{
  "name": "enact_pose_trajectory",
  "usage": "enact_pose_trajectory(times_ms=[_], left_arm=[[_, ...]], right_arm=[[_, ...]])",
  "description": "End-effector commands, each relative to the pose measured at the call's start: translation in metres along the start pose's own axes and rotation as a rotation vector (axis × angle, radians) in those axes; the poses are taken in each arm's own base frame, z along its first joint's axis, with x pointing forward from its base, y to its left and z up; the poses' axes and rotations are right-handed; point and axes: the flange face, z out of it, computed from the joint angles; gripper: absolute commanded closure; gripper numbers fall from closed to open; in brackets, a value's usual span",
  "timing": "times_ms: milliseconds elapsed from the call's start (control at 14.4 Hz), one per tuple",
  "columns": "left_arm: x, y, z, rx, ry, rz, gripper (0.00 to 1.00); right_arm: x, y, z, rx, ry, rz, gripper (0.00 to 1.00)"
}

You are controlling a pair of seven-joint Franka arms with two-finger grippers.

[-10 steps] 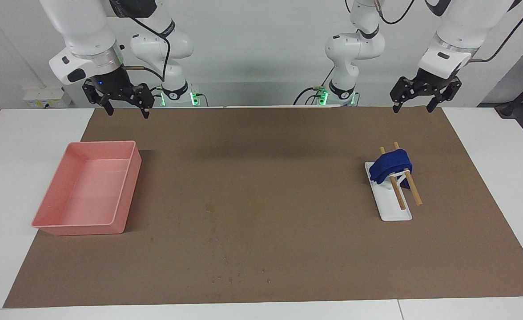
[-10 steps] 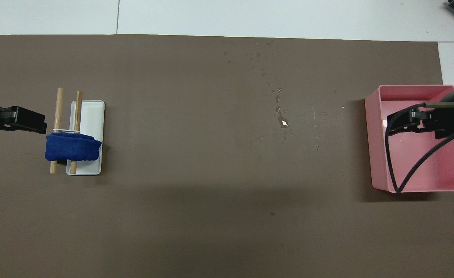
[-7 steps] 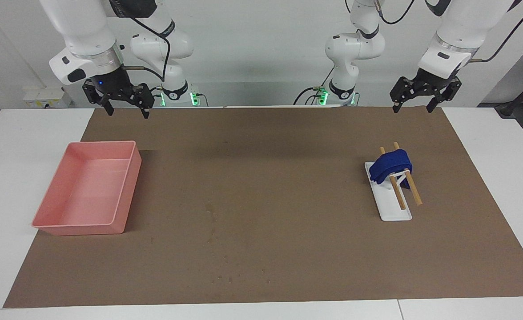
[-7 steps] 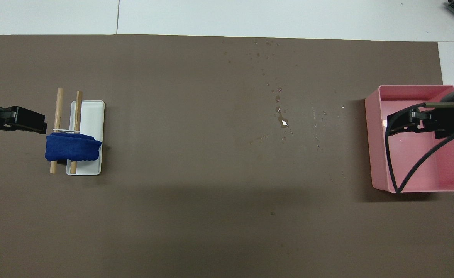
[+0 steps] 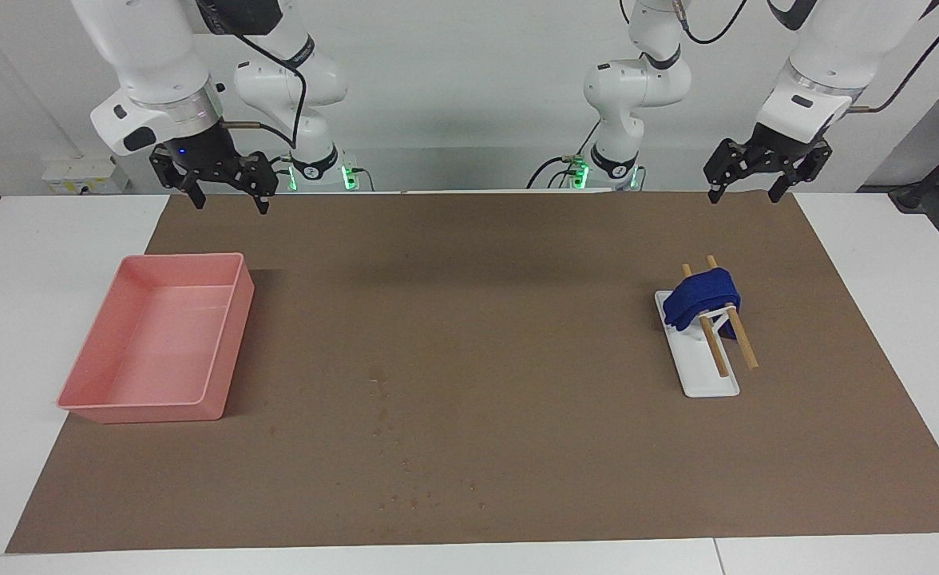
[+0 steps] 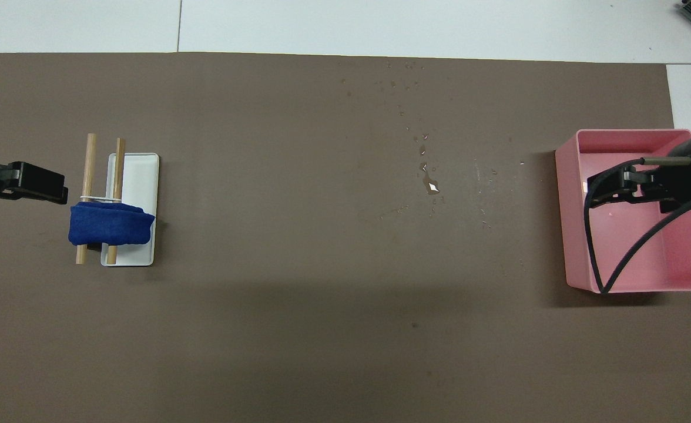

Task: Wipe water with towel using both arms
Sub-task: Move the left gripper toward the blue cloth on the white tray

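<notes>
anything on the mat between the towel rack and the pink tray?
Only spilled water droplets on bare brown mat, nearer the pink tray than the towel; clearest in the overhead view.

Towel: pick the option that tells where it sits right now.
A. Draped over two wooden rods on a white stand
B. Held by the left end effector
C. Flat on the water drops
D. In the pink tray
A: the towel hangs over the wooden rods of the white stand, held by neither arm.

White wall [image 5: 469, 96], white table [image 5: 54, 239], brown mat [image 5: 477, 359]
</notes>
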Motion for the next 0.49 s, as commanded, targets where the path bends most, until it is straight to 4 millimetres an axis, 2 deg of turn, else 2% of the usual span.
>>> enact_pose_trajectory(times_ms=[0, 278, 416], left_arm=[[-0.012, -0.002, 0.016, -0.009, 0.029, 0.016, 0.00], [-0.022, -0.005, 0.057, 0.017, 0.148, 0.017, 0.00], [-0.016, -0.023, 0.073, 0.036, 0.172, 0.024, 0.00]], right_arm=[[-0.007, 0.002, 0.003, 0.007, -0.009, 0.015, 0.00], [-0.008, 0.000, 0.003, 0.006, -0.008, 0.014, 0.00], [-0.008, 0.000, 0.004, 0.006, -0.010, 0.012, 0.00]])
